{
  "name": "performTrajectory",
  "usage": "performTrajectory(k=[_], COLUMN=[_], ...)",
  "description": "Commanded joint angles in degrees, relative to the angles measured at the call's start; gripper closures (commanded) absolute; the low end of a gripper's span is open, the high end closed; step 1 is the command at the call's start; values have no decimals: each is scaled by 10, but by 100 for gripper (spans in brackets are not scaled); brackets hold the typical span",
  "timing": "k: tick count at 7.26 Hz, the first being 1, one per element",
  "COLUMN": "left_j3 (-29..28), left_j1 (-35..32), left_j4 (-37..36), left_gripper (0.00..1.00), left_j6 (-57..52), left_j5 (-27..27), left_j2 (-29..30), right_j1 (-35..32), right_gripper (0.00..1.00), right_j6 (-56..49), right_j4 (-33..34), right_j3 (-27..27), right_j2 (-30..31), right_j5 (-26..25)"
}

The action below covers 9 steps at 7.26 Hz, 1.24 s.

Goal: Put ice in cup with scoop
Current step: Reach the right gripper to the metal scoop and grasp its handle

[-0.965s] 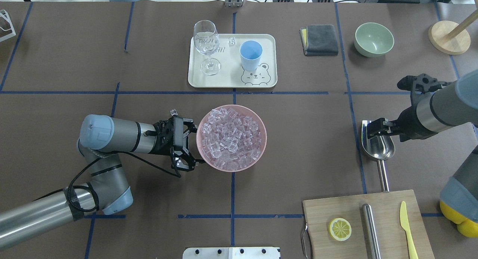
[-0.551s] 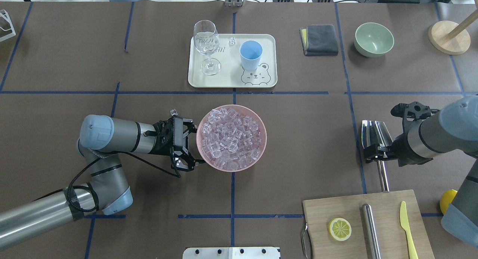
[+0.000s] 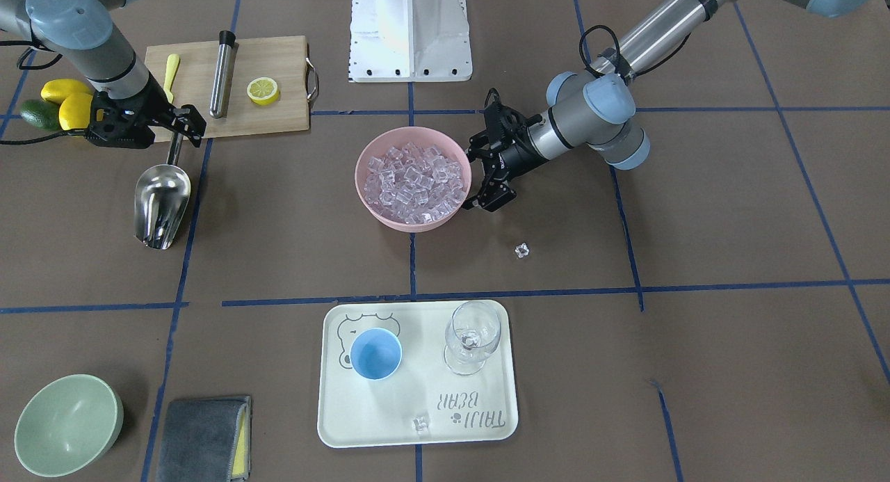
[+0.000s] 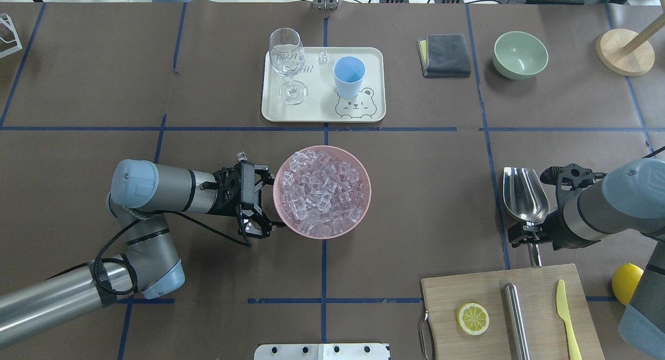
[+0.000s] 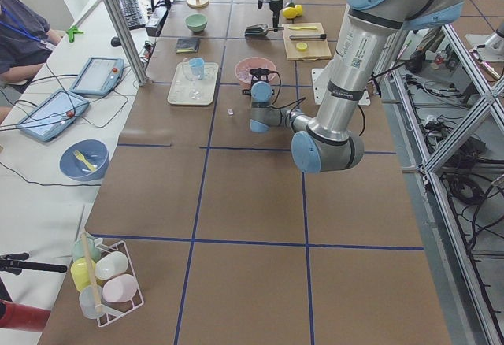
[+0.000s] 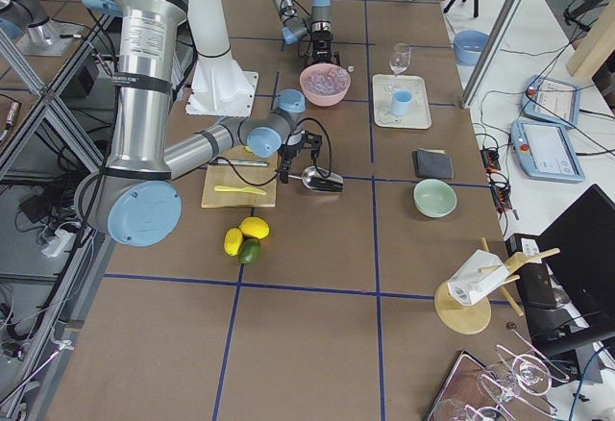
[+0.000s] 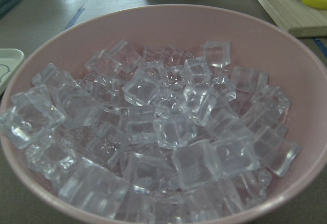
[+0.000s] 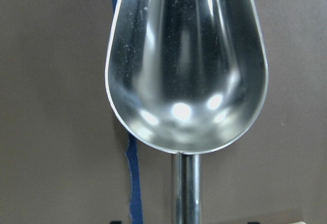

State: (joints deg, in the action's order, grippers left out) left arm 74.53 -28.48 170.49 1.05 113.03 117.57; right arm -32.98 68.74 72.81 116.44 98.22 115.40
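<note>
Looking from the front, my right gripper (image 3: 182, 124) hangs spread over the scoop (image 3: 161, 197) handle, and my left gripper (image 3: 475, 177) gapes wide beside the bowl (image 3: 389, 221) of ice (image 3: 416, 181). From overhead, the cup (image 4: 348, 75) stands on the tray (image 4: 317, 97).

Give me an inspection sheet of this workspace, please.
Surface: brown table with a blue tape grid; one stray cube lies loose on it.
Job's things: ice fills the pink bowl; cup upright and empty on the tray; scoop lying flat, empty.
Clutter: wine glass, green bowl, grey cloth, cutting board with lemon half, steel cylinder, yellow knife.
Grippers: left gripper open at the bowl's rim; right gripper open, straddling the scoop's handle.
Cables: black cable looped along the left arm.
Surroundings: seated operator and tablets beside the table.
</note>
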Motion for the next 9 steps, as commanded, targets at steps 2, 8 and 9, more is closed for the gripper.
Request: performTrajectory(k=[2,8,9], left_j3=[0,0,1], left_j1=[0,0,0], left_j4=[0,0,0], left_gripper=[1,1,1], left_j6=[0,0,0], left_j5=[0,0,0], left_j2=[-1,-1,0], right_j1=[6,11,20], right_gripper=[100,100,100], right_j6=[-1,-28,-31], right_j4=[1,2,3], right_j3=[-3,10,20], right_j2=[0,-6,-11], right_j5=[2,-2,-7])
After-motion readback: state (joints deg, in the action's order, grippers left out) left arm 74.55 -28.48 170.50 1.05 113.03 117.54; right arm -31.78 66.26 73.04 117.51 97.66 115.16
